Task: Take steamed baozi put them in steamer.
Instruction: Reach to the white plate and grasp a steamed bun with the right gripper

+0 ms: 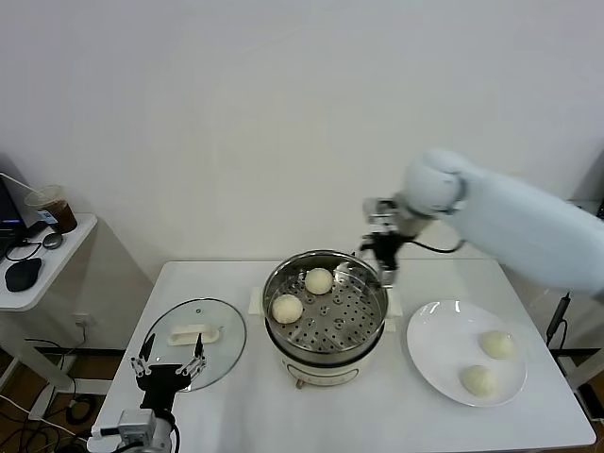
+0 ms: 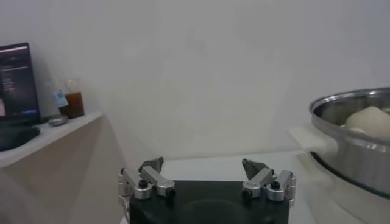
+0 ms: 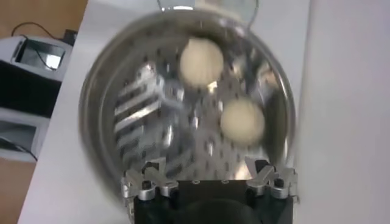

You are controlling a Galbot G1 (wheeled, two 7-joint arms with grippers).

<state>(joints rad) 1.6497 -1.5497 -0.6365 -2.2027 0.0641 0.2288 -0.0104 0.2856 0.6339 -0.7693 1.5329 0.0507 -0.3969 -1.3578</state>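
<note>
The steamer [image 1: 326,340] stands mid-table, a shiny steel pot on a cream base. Two baozi lie on its perforated tray, one at the back [image 1: 319,280] and one at the left [image 1: 287,308]. The right wrist view looks straight down on both baozi [image 3: 202,63] [image 3: 242,120] in the steamer [image 3: 97,122]. My right gripper [image 1: 376,261] [image 3: 207,170] hangs open and empty above the pot's far right rim. Two more baozi [image 1: 497,344] [image 1: 478,380] rest on the white plate [image 1: 434,359] at the right. My left gripper [image 1: 168,362] [image 2: 203,166] is parked open at the table's front left.
A glass lid [image 1: 193,344] with a white handle lies flat left of the steamer, just beyond my left gripper. A side table [image 1: 57,260] with a drink cup [image 1: 55,208] and a mouse [image 1: 23,274] stands at the far left. A wall runs behind the table.
</note>
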